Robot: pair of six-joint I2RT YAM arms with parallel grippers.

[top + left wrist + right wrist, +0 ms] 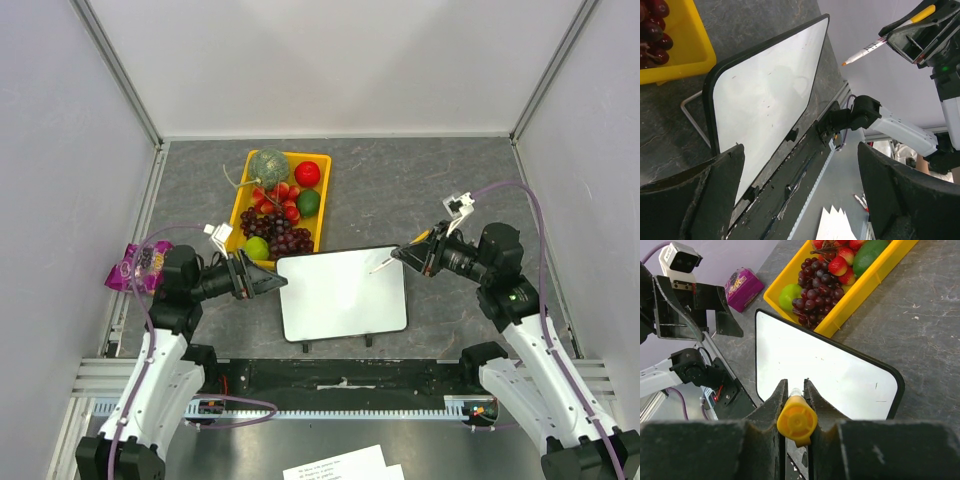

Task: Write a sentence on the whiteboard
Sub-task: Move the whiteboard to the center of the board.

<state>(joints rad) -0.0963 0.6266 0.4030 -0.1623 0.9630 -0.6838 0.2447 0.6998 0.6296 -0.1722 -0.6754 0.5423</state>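
The whiteboard (pixel 340 295) stands tilted on a wire stand on the grey table between the arms, its two black feet toward the near edge. Its white surface (pixel 805 367) shows only a few faint specks, and no sentence is in view on it (pixel 765 95). My right gripper (pixel 415 254) is shut on an orange-capped marker (pixel 797 421). The marker (pixel 384 263) points down-left, and its tip (pixel 845 63) hangs just above the board's far right part. My left gripper (pixel 270 281) stands wide open at the board's left edge, with nothing between its fingers (pixel 715 190).
A yellow tray (pixel 241 195) of grapes, strawberries, limes and a melon sits just behind the board's left corner. A purple packet (pixel 140 265) lies by the left wall. Printed paper sheets (pixel 340 465) lie below the arm bases. Enclosure walls stand on three sides.
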